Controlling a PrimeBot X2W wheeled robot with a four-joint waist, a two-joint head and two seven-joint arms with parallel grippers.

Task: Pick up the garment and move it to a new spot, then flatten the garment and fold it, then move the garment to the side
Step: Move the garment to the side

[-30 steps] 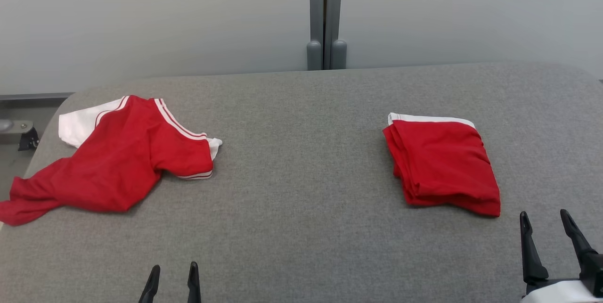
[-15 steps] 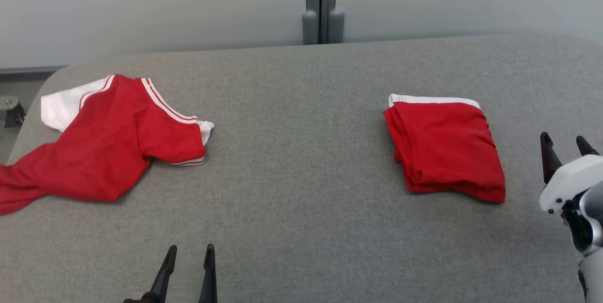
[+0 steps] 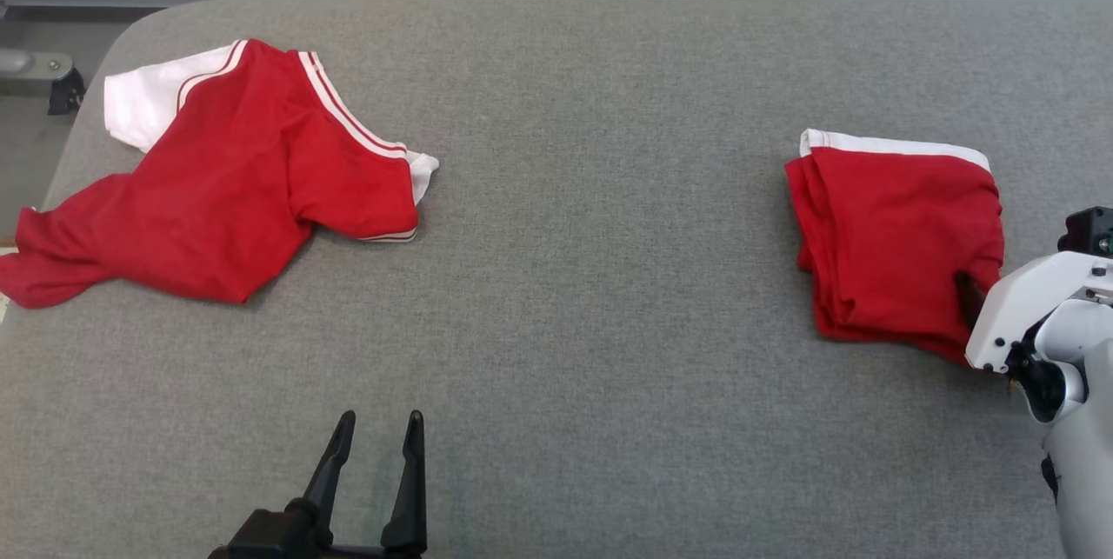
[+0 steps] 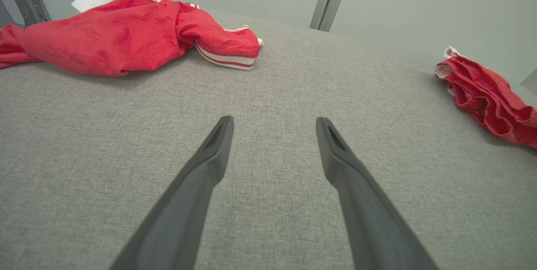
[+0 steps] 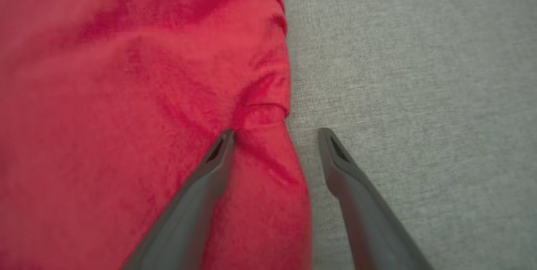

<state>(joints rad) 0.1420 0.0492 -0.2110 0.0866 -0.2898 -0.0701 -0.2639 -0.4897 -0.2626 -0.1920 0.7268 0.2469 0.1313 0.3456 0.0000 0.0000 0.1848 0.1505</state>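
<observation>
Left claw (image 3: 382, 416) and right claw (image 5: 275, 132) both gape wide.

I read no text, label, brand, number or sign from here. Crumpled red jersey garment with white sleeve and white stripes (image 3: 217, 194): plain cloth, no print I can make out. Folded red cloth garment with white band (image 3: 896, 229): same, no tag legible. Grey woven fabric tabletop (image 3: 591, 281): unmarked.
</observation>
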